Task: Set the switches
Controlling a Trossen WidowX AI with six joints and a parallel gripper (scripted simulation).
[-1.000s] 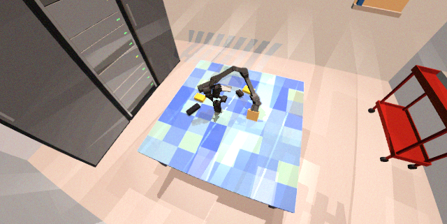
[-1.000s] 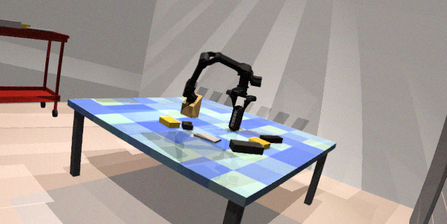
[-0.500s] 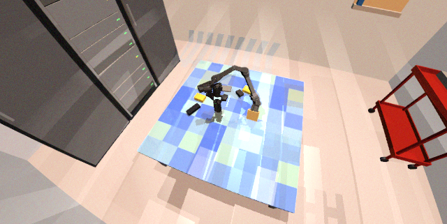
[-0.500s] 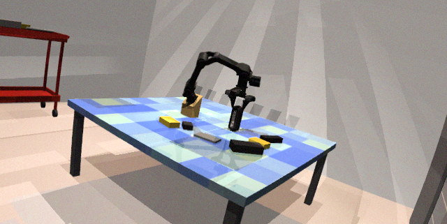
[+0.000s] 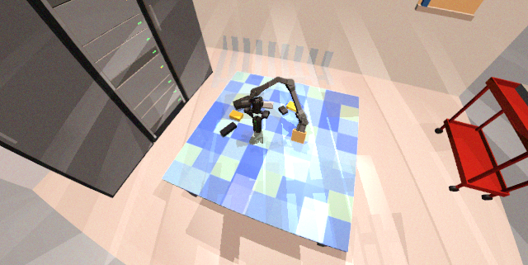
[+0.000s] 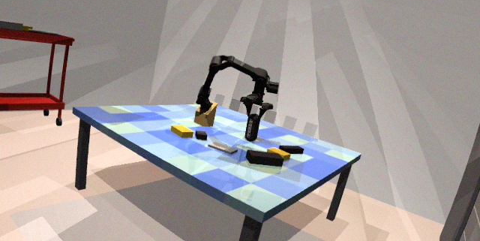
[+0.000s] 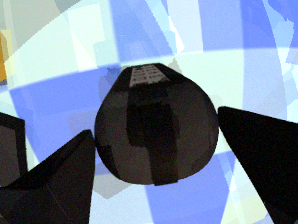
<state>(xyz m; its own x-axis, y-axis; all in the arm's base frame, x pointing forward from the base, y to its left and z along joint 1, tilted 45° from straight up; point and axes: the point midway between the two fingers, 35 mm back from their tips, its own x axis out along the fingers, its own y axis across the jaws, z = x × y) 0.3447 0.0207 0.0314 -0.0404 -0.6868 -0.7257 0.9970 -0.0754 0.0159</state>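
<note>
The dark grey controller unit [image 5: 254, 128] [image 6: 252, 128] [image 7: 156, 137] stands upright on one end on the blue chequered bench [image 5: 264, 182] [image 6: 157, 147]. It is not flat on its base. My gripper [image 5: 256, 117] [image 6: 253, 115] [image 7: 156, 125] comes down from above, with a finger on each side of the unit's upper end, shut on it. In the wrist view I look down the unit's length; a strip of its label [image 7: 149, 74] shows at the far end, too foreshortened to read. The switches are hidden.
On the bench lie two yellow blocks [image 6: 181, 131] [image 6: 278, 152], black blocks [image 6: 264, 158] [image 6: 291, 149] [image 6: 201, 134] and a flat grey plate [image 6: 223, 147]. The arm's tan base [image 6: 205, 117] [image 5: 298, 136] is close by. Server cabinets [image 5: 82, 50] and a red cart [image 5: 491, 141] stand off the bench.
</note>
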